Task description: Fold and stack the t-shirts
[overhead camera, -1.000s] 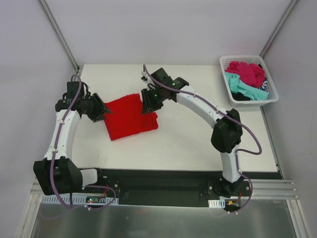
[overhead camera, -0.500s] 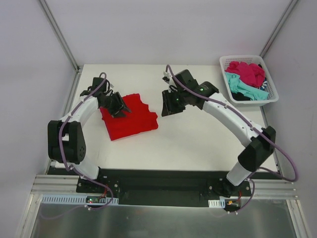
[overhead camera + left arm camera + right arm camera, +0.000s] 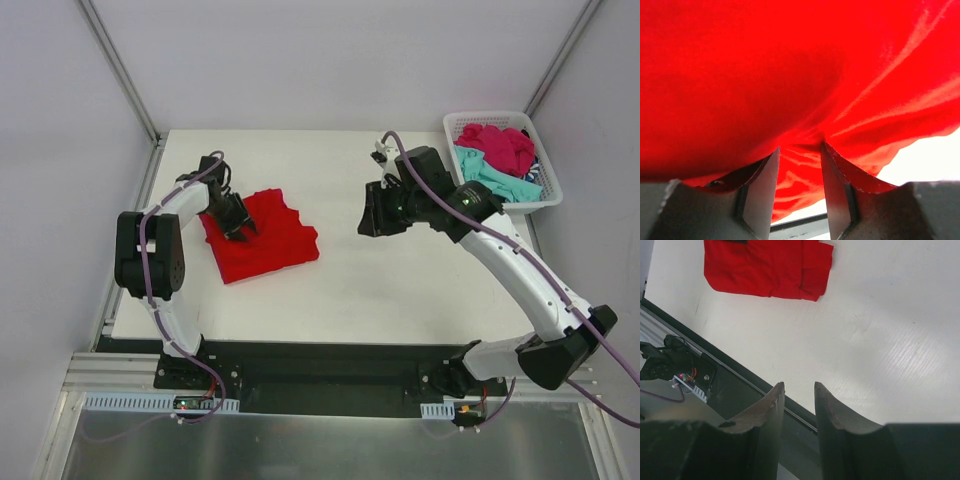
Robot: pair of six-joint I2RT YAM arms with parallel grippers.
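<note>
A bright red t-shirt (image 3: pixel 272 245) lies partly folded on the left of the white table (image 3: pixel 400 290). My left gripper (image 3: pixel 238 222) is down on its left part. In the left wrist view the red cloth (image 3: pixel 765 75) fills the frame, and its creases run together at my fingertips; the left gripper (image 3: pixel 799 147) is part open, with cloth between its fingertips. My right gripper (image 3: pixel 372 215) hovers mid-table, right of the shirt, with its jaws slightly apart and empty (image 3: pixel 799 385). The right wrist view shows the red shirt (image 3: pixel 765 265) far off.
A white lattice basket (image 3: pixel 490 116) at the back right holds a magenta shirt (image 3: pixel 497 145), a teal one (image 3: pixel 490 178) and a dark one (image 3: pixel 487 195). The table's black front rail (image 3: pixel 740 385) runs below the right gripper. Grey walls stand on both sides.
My right gripper left the red shirt's right edge and moved right to mid-table. My left gripper moved from the shirt's left edge onto the cloth.
</note>
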